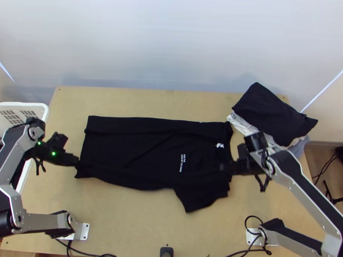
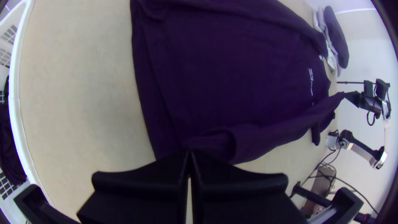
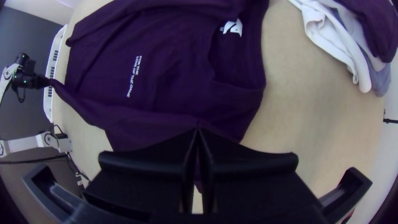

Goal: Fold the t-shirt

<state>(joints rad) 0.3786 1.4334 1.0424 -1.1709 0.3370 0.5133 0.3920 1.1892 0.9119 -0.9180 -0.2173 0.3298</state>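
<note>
While the black t-shirt (image 1: 143, 150) is being held between two points of grip, most of its body is being supported by the bench (image 1: 123, 230), where it is lying spread lengthwise across the middle, hem toward the left arm's side and collar toward the right arm's. Its far edge is being shown nearly straight, and one short sleeve (image 1: 198, 199) is being pointed toward the bench's near edge. Along the near side, a ridge of cloth is being held up, as is being seen in both wrist views.

By the left hand (image 1: 77, 162), closed with its fingers together, the near corner at the hem is being pinched; by the right hand (image 1: 233, 168), closed likewise, the cloth of the near shoulder beside the collar is being gripped. The two hands are being pointed mostly down, toward the bench. Each arm is being bent sharply at the elbow: the lower links are being angled outward from the bases, and the forearms are being brought back in over the bench.

Farther out, beyond the right hand, a dark garment (image 1: 271, 114) is being borne by a pile of white (image 1: 238, 122) and grey cloth at the bench's far corner. Beside the left arm, dark cloth (image 2: 8, 137) is being contained by a white basket (image 1: 19, 106).
</note>
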